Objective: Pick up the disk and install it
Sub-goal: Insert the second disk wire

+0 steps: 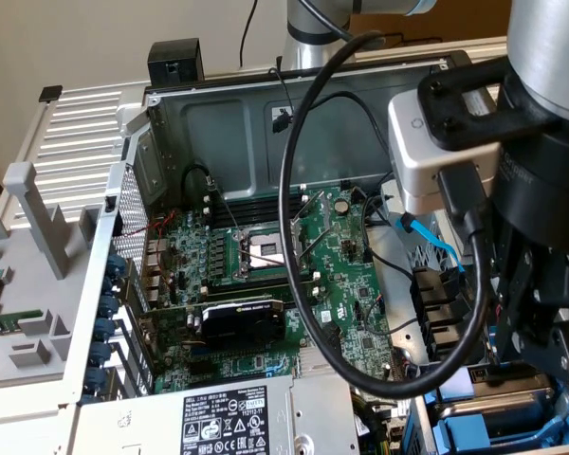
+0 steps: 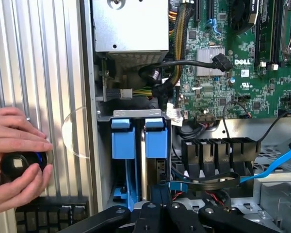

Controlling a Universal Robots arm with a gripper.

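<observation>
green motherboard (image 1: 266,275) in the open computer case (image 1: 237,114), grey power supply (image 1: 218,422) beside it

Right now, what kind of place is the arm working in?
Probably a computer assembly or repair bench: an opened grey metal computer case shows its green motherboard, bright blue plastic drive carriers sit in a bay, and the black gripper hangs over them.

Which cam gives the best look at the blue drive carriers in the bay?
Wrist view: the blue drive carriers sit side by side in the bay, seen straight on above the pincer. Exterior view catches just a blue corner at the frame's lower right, under the arm.
</observation>
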